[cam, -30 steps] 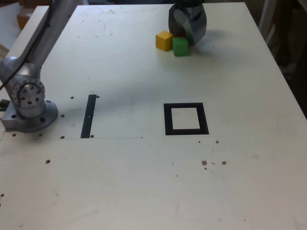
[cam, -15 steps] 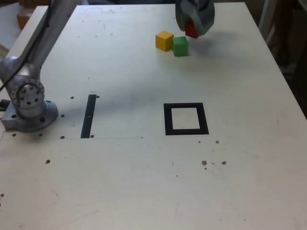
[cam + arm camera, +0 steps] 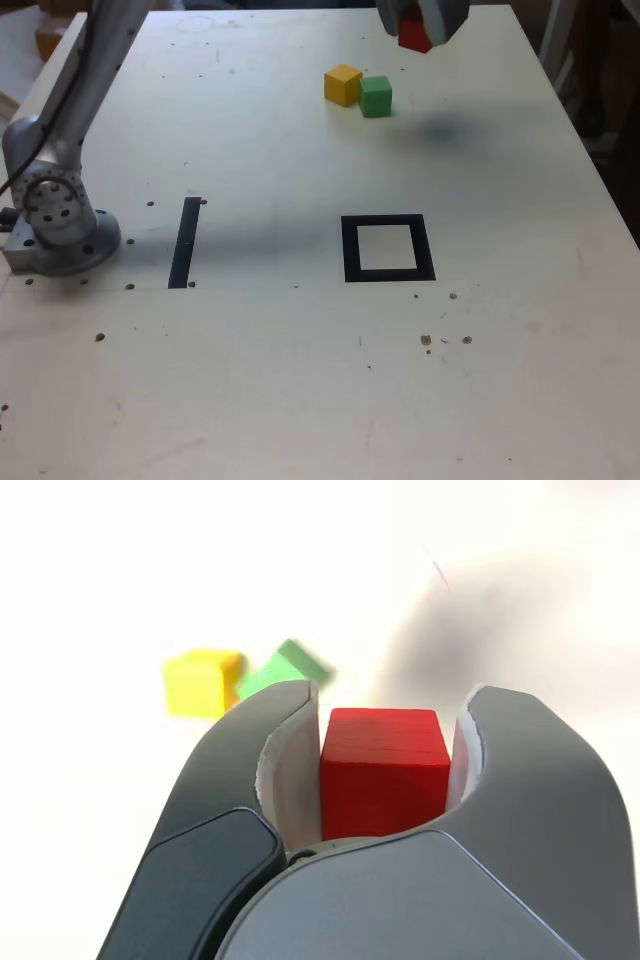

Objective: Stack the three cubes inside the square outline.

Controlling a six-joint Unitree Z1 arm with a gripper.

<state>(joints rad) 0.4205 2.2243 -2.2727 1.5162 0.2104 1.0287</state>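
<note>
My gripper [image 3: 416, 32] hangs above the table, shut on the red cube [image 3: 414, 35]. The wrist view shows the red cube [image 3: 383, 770] clamped between both grey jaws of the gripper [image 3: 385, 720]. The yellow cube [image 3: 342, 84] and the green cube [image 3: 376, 96] sit side by side on the table, touching, below and to the exterior view's left of the gripper. Both appear blurred in the wrist view: yellow cube [image 3: 200, 681], green cube [image 3: 283, 669]. The square outline [image 3: 387, 248] lies flat near the table's middle with its white centre bare.
The arm's round grey base [image 3: 60, 215] stands at the exterior view's left. A narrow black strip [image 3: 184, 241] lies beside it. The gripper's shadow falls on the table [image 3: 300, 380] at the exterior view's right of the green cube.
The gripper has lifted off the table with the red cube and risen away from the yellow and green cubes, which stayed in place.
</note>
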